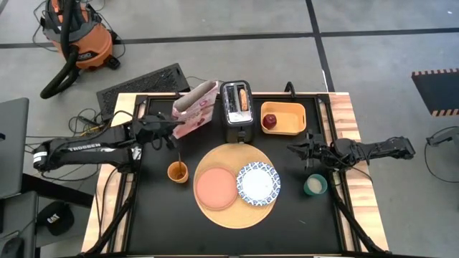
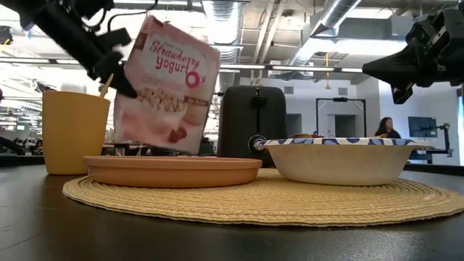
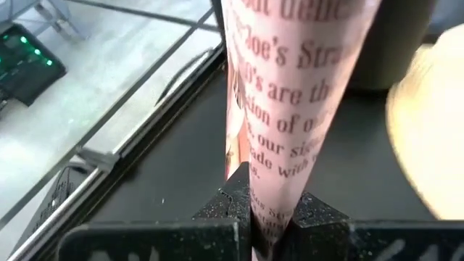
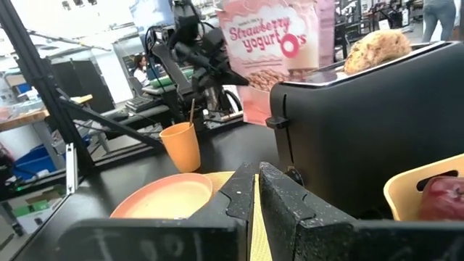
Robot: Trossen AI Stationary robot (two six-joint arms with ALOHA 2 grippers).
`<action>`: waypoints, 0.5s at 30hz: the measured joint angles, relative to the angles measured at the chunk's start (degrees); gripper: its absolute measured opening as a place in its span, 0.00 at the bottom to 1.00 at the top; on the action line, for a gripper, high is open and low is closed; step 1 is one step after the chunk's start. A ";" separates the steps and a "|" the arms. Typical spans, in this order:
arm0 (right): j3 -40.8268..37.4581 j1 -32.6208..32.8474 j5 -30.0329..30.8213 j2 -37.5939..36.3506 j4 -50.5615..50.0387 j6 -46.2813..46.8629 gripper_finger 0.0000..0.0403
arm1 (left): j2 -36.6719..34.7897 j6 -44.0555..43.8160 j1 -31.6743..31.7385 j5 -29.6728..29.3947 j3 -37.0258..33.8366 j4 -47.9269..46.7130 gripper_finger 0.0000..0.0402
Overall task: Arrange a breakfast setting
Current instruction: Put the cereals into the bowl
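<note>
Gripping the pink cereal box (image 1: 193, 109) by its edge, the left claw (image 1: 169, 123) holds it tilted above the desk (image 1: 158, 215); its fingers (image 3: 230, 206) press the box from both sides. Just below this claw stands an orange cup (image 1: 178, 172) with a slim golden spoon (image 1: 179, 159) in it. To its right lies the round wooden board (image 1: 237, 215), carrying the salmon-pink plate (image 1: 216, 188) and the blue-and-white dish (image 1: 258, 182) side by side. The right claw (image 1: 295, 150) hangs at the desk's right side with its fingers (image 4: 239, 192) nearly together, holding nothing. Left of it stands the black toaster (image 1: 237, 113) with bread (image 1: 244, 98) inside, and behind it the red apple (image 1: 270, 121) lies in the yellow tray (image 1: 292, 118).
</note>
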 joint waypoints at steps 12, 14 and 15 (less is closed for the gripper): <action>-0.02 -0.63 -0.48 0.00 0.29 3.30 0.49 | 0.00 -2.57 -4.44 -0.41 14.02 -18.24 0.00; 0.00 -0.64 -0.50 0.00 0.34 3.32 0.56 | 0.26 -2.28 -5.25 2.02 15.70 -19.73 0.00; 0.00 -0.64 -0.50 0.00 0.40 3.32 0.58 | 0.29 -2.12 -5.73 3.08 16.45 -20.37 0.00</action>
